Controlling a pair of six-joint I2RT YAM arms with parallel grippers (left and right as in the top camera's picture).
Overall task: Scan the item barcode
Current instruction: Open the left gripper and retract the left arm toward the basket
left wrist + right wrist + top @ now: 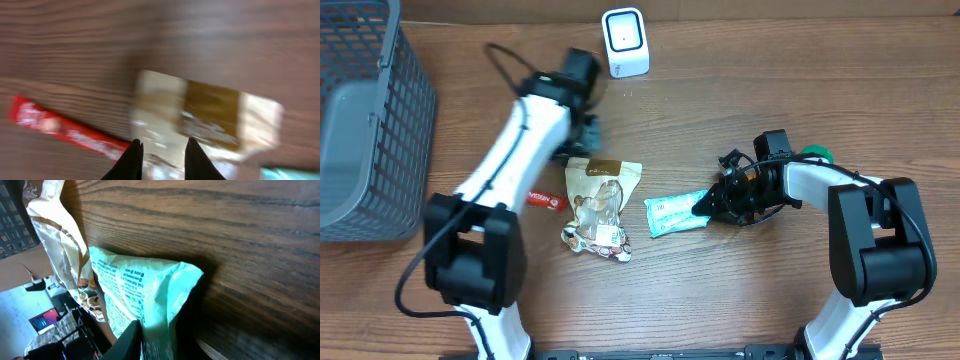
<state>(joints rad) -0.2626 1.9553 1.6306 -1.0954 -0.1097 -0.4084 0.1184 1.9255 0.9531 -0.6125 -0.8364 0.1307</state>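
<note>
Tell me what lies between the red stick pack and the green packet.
The tan-and-clear snack bag lies between the red stick pack and the green packet; the overhead view shows it.

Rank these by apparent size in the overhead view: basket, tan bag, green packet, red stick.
1. basket
2. tan bag
3. green packet
4. red stick, partly hidden under the left arm

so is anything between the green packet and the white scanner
Nothing visible. The table between the green packet, held by the right pincer, and the white scanner is bare; the left arm sits just left of that line.
</note>
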